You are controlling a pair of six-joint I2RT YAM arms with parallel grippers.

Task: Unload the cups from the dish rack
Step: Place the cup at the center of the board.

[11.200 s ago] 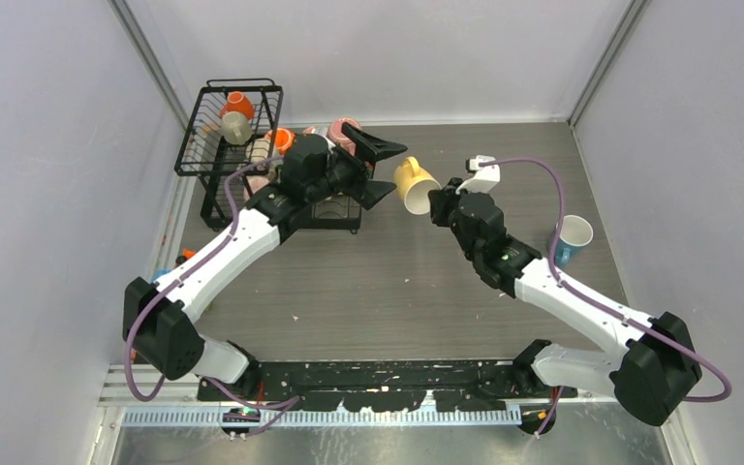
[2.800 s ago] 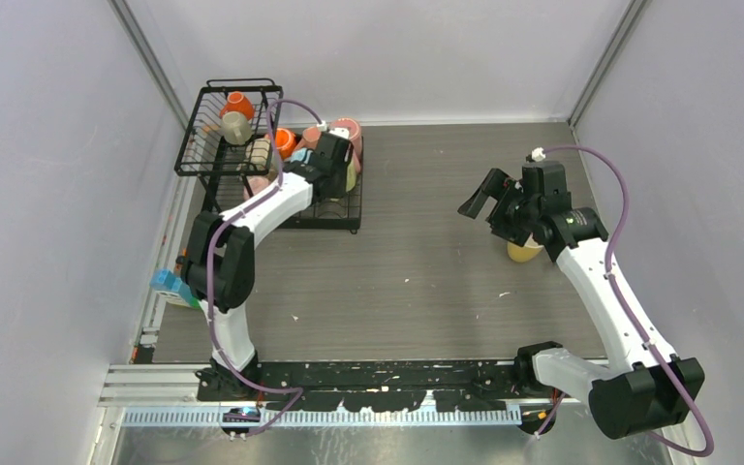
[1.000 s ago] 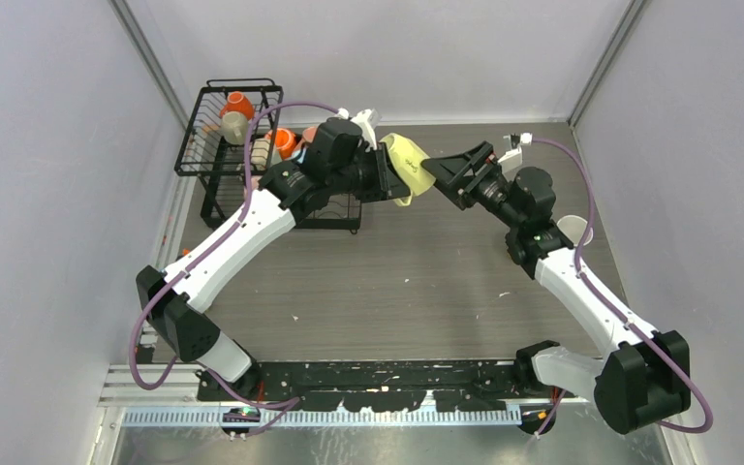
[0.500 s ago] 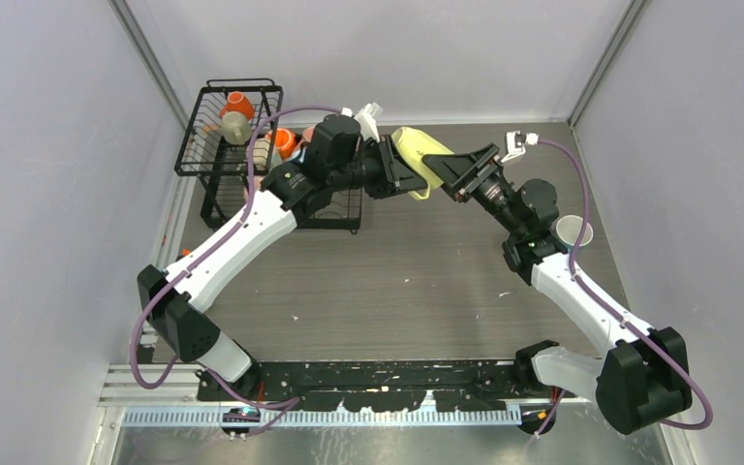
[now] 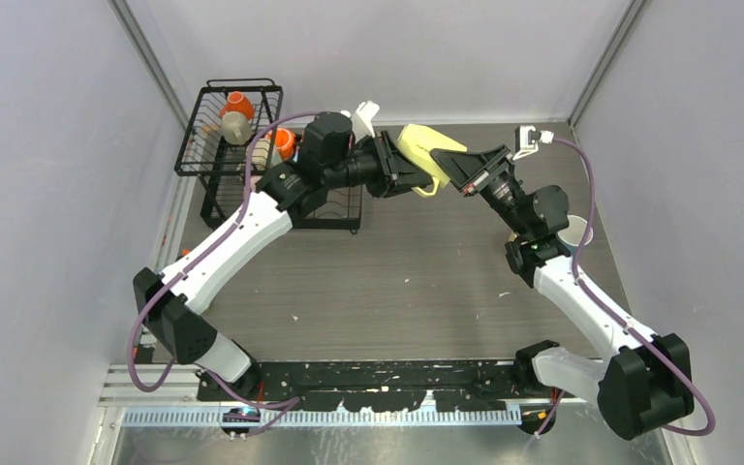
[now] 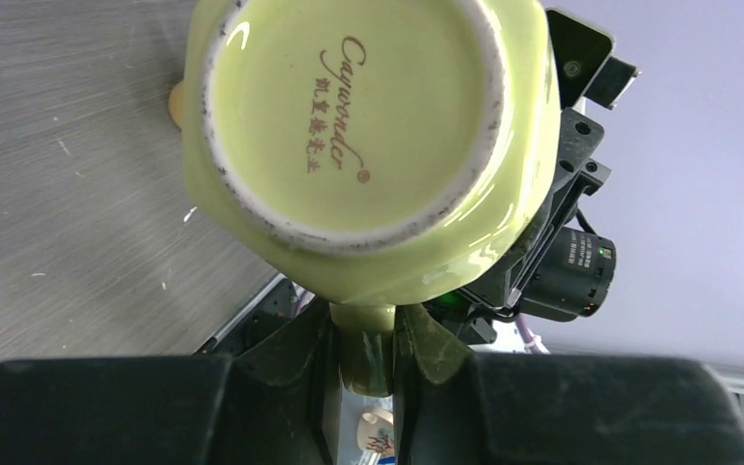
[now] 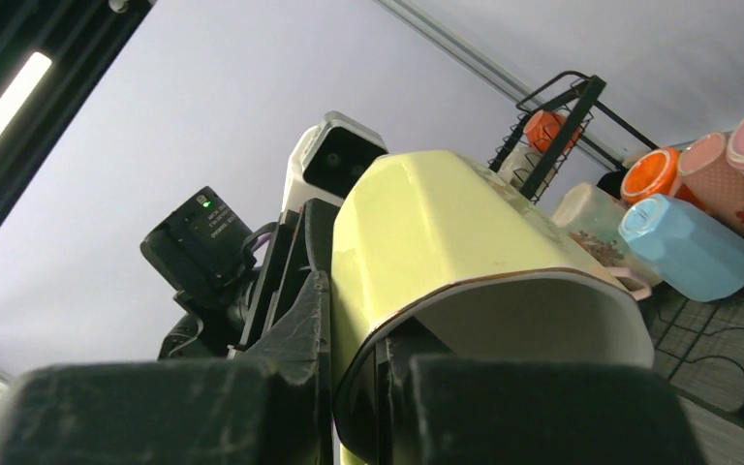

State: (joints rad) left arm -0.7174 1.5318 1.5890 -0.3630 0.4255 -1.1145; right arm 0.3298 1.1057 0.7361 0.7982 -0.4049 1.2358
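both pairs of jaws hold one yellow mug (image 5: 424, 147) aloft.

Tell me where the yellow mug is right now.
In the top view the yellow mug is in the air at centre back, right of the dish rack, gripped between the left tool and the right tool.
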